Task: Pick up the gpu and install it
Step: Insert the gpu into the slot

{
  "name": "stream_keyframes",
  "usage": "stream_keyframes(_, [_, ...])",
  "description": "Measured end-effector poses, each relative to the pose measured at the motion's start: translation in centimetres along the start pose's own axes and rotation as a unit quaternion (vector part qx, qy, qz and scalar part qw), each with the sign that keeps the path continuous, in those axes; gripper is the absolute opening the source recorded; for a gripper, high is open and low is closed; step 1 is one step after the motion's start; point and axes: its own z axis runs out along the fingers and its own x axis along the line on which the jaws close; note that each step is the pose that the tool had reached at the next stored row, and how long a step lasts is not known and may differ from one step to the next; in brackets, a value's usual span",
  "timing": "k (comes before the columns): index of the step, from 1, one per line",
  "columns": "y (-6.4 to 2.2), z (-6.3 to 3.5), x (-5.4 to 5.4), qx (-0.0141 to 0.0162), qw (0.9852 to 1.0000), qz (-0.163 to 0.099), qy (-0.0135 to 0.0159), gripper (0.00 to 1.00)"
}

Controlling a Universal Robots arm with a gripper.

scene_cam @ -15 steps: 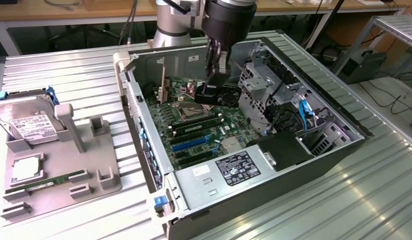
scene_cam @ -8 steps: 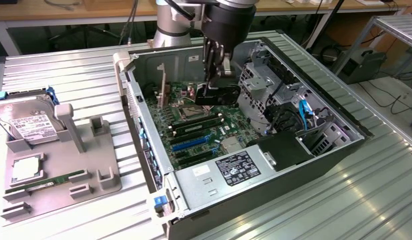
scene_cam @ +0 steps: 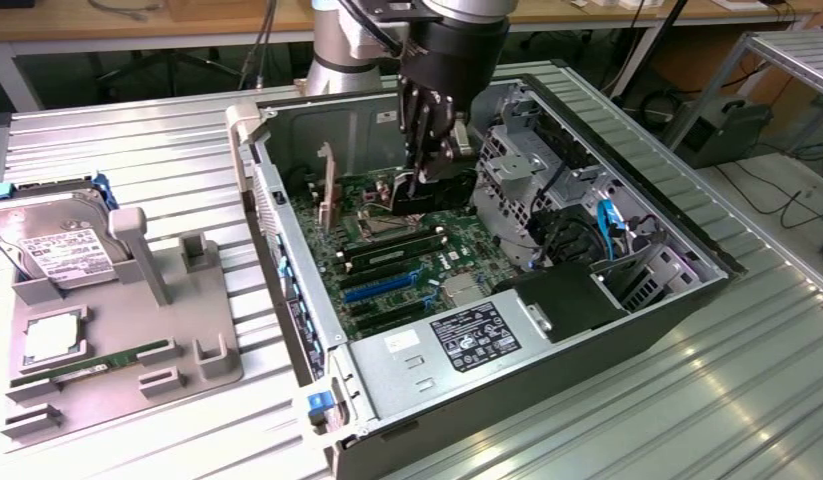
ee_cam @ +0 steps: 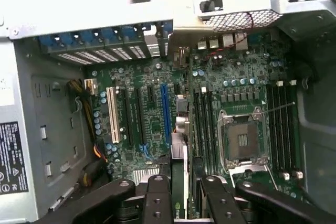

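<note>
— Where's the gpu (ee_cam: 179, 153)?

— In the gripper (ee_cam: 181, 183) — pinched on edge between the fingers, inside the open computer case (scene_cam: 384, 365), right over the motherboard (ee_cam: 152, 129).

— Which way does it lie?

— Its long axis runs straight out from the gripper toward the case's rear wall, parallel to the expansion slots. In the wrist view it sits just beside the blue slot (ee_cam: 165, 111), on the side toward the processor socket (ee_cam: 241, 140). I'd say everything hangs on how that lower edge lines up with a slot. Whether it touches one, I can't tell.

— What else is in the case?

— The motherboard, and the socket looks empty.

— And outside it?

— On the desk (scene_cam: 678, 400), at the exterior view's left, a grey tray (scene_cam: 171, 300) holds a hard drive (scene_cam: 51, 245) and a RAM stick (scene_cam: 98, 365) — well apart from the arm.
</note>
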Motion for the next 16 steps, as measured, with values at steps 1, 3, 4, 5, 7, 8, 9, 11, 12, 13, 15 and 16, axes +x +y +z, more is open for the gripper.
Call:
stream_keyframes(1, [0.0,0.09,0.0,0.0001,1.0,-0.01,0.0003,0.26])
stream_keyframes(3, [-0.01,0.34,0.0,0.0002,0.9996,-0.028,0.0009,0.26])
stream_keyframes(4, [-0.01,0.46,0.0,0.0003,0.9994,-0.035,0.0011,0.26])
stream_keyframes(5, [-0.02,0.6,0.0,0.0003,0.9992,-0.04,0.0013,0.26])
stream_keyframes(7, [-0.04,0.92,0.3,0.0003,0.9989,-0.046,0.0014,0.26])
stream_keyframes(8, [-0.04,1.1,0.4,0.0004,0.9989,-0.047,0.0014,0.26])
stream_keyframes(9, [0.06,1.47,0.6,0.0004,0.9989,-0.047,0.0011,0.26])
stream_keyframes(11, [0.45,1.95,0.7,0.0003,0.9989,-0.047,0.0013,0.26])
stream_keyframes(12, [0.68,2.12,0.7,0.0003,0.9989,-0.047,0.0013,0.26])
stream_keyframes(13, [1.01,2.36,0.7,0.0004,0.9989,-0.047,0.0012,0.26])
stream_keyframes(15, [1.38,2.96,0.7,0.0004,0.9989,-0.047,0.0012,0.26])
stream_keyframes(16, [1.37,3.16,0.7,0.0004,0.9989,-0.047,0.0013,0.26])
